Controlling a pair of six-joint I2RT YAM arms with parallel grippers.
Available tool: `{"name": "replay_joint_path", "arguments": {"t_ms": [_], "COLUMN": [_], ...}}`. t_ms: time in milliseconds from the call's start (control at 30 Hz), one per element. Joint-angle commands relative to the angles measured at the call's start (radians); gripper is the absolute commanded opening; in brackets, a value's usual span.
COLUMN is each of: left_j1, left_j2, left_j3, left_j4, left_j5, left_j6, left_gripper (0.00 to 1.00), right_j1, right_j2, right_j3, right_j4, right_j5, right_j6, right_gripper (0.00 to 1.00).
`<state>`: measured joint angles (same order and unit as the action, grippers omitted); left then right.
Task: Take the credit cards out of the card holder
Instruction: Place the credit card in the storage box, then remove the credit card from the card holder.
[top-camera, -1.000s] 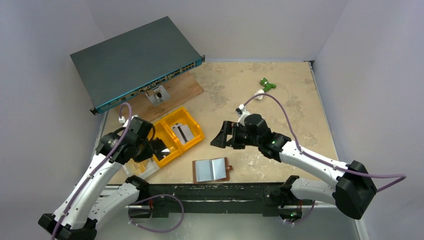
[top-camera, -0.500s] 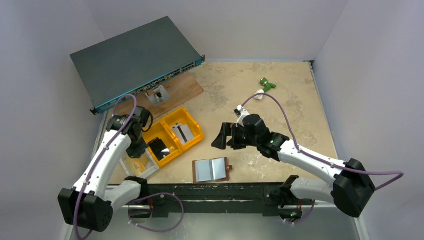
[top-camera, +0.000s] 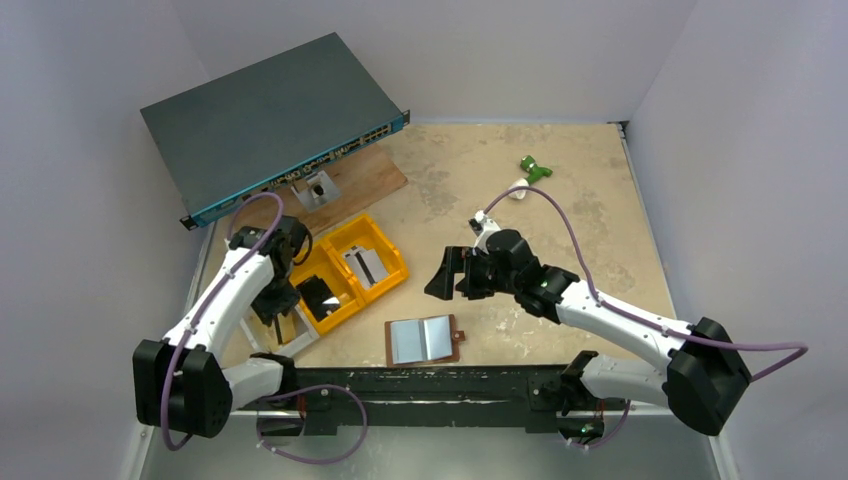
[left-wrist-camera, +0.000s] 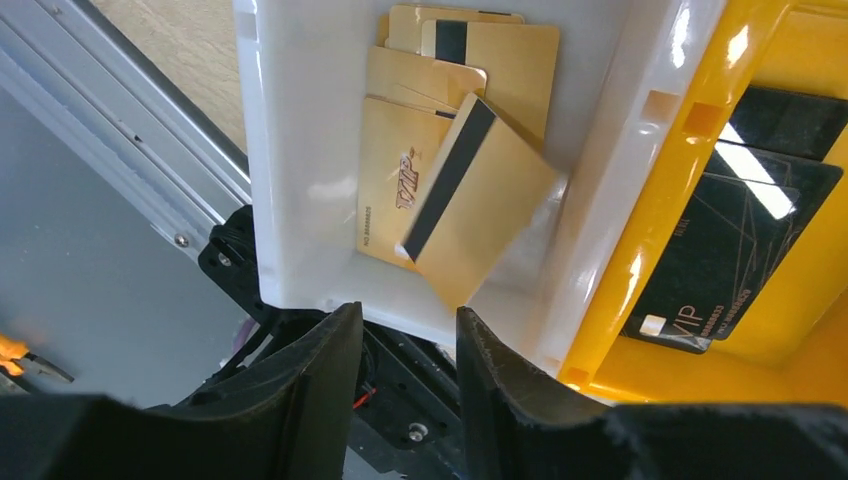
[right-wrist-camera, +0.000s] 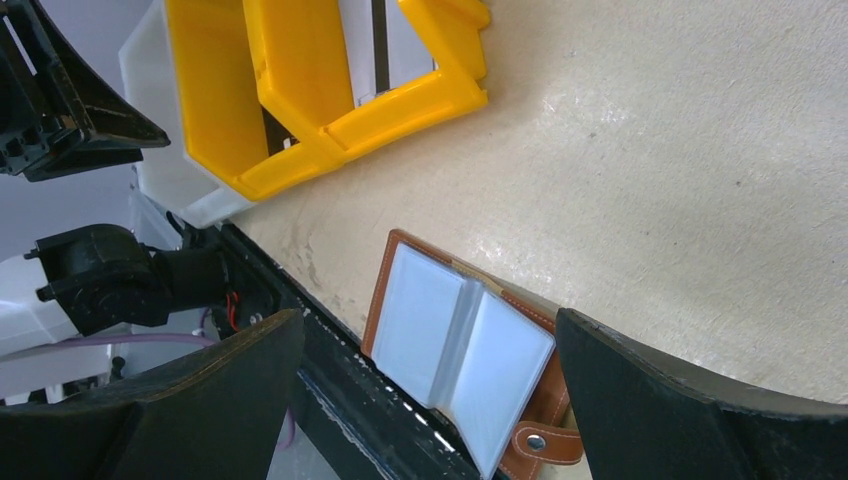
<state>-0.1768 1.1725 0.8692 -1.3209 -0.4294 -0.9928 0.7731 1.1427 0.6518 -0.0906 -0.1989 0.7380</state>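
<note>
Open and flat at the near edge of the desk (top-camera: 580, 210): the card holder (top-camera: 423, 340), long axis left to right, pale plastic sleeves (right-wrist-camera: 500, 360) showing inside. Just beyond it, the nearer of the two: the right tool (top-camera: 440, 275), spread wide, empty. Well left of it, above a white bin (left-wrist-camera: 300, 200): the left tool (left-wrist-camera: 405, 320), parted, gripping nothing. Calls for a short reach back toward the near edge.

Looking down from overhead, the left gripper (top-camera: 283, 320) hangs over the white bin (top-camera: 305, 339) and hides part of what lies inside. Seen from the left wrist, the yellow bin (left-wrist-camera: 650, 200) runs off the right edge. The green object (top-camera: 533, 168) at the tabletop's far end is too small to identify.
</note>
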Motion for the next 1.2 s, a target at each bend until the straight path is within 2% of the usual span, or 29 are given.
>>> {"name": "replay_joint_path", "arguments": {"t_ms": [0, 200, 400, 500, 700, 967, 1167], "left_j1": [0.01, 0.009, 0.0, -0.058, -0.28, -0.418, -0.449], "left_j2": [-0.01, -0.076, -0.184, -0.224, -0.243, -0.274, -0.278], "left_j3": [0.004, 0.043, 0.039, 0.055, 0.087, -0.01, -0.061], "left_j4": [0.026, 0.047, 0.13, 0.157, 0.185, 0.328, 0.391], "left_j5": [-0.024, 0.051, 0.247, 0.311, 0.36, 0.476, 0.515], "left_j6": [-0.029, 0.044, 0.144, 0.176, 0.138, 0.193, 0.215], "left_gripper": [0.42, 0.62, 0.69, 0.74, 0.75, 0.75, 0.75], "right_j1": [0.002, 0.001, 0.007, 0.039, 0.176, 0.344, 0.436], "right_j2": [-0.025, -0.012, -0.011, -0.001, 0.069, 0.195, 0.342], "right_j3": [-0.001, 0.005, -0.004, -0.002, 0.043, 0.113, 0.201], "right_j4": [0.011, 0.008, 0.021, 0.018, -0.033, -0.099, -0.162], "right_j5": [0.018, 0.024, 0.063, 0.096, 0.227, 0.371, 0.443], "right_j6": [-0.026, -0.041, -0.02, -0.014, 0.046, 0.157, 0.21], "right_gripper": [0.99, 0.99, 0.99, 0.99, 0.97, 0.92, 0.83]}}
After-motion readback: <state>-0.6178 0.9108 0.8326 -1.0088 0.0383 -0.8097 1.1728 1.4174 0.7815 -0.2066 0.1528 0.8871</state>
